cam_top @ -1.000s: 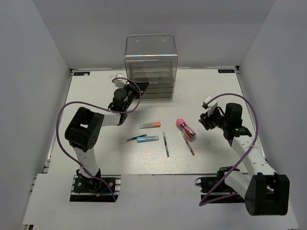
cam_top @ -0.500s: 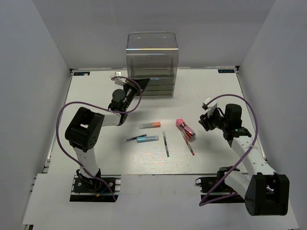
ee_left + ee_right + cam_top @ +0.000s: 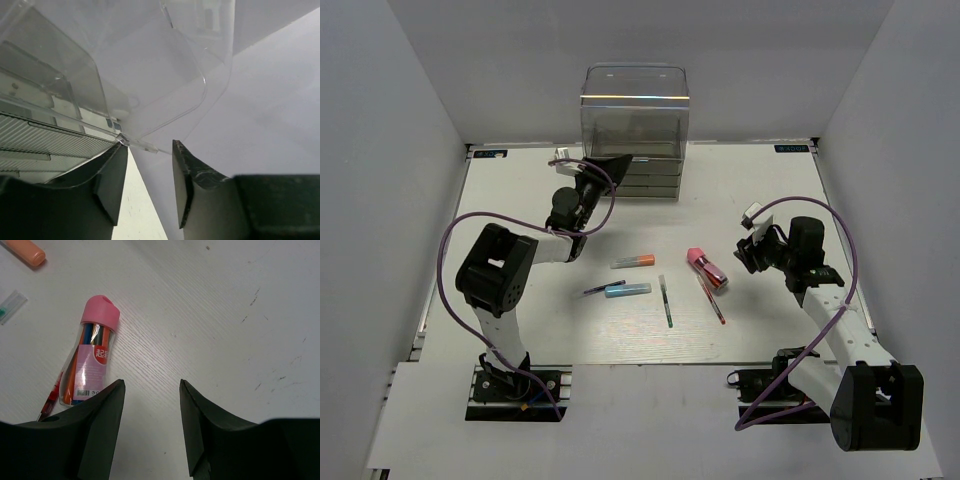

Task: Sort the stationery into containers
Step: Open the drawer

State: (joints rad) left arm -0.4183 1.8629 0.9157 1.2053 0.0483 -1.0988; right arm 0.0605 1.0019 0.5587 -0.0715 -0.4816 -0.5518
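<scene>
The tall clear drawer box (image 3: 635, 125) stands at the table's back. My left gripper (image 3: 607, 163) is open at its front left corner. In the left wrist view a clear plastic edge (image 3: 140, 145) touches the tip of the left finger of my left gripper (image 3: 149, 145). On the table lie the orange-and-grey marker (image 3: 633, 261), light blue marker (image 3: 627, 290), thin dark pen (image 3: 599, 290), green pen (image 3: 666, 300), red pen (image 3: 712, 298) and pink-red tube (image 3: 706, 267). My right gripper (image 3: 750, 252) is open and empty, right of the tube (image 3: 90, 357).
The right wrist view shows my right gripper (image 3: 151, 382) over bare white table, with the orange marker's tip (image 3: 27, 251) and the red pen (image 3: 50, 400) at the left. White walls enclose the table on three sides. Purple cables loop off both arms.
My left gripper has moved up along the box's front left corner. The box has shifted slightly toward the back wall. The right arm has not moved.
</scene>
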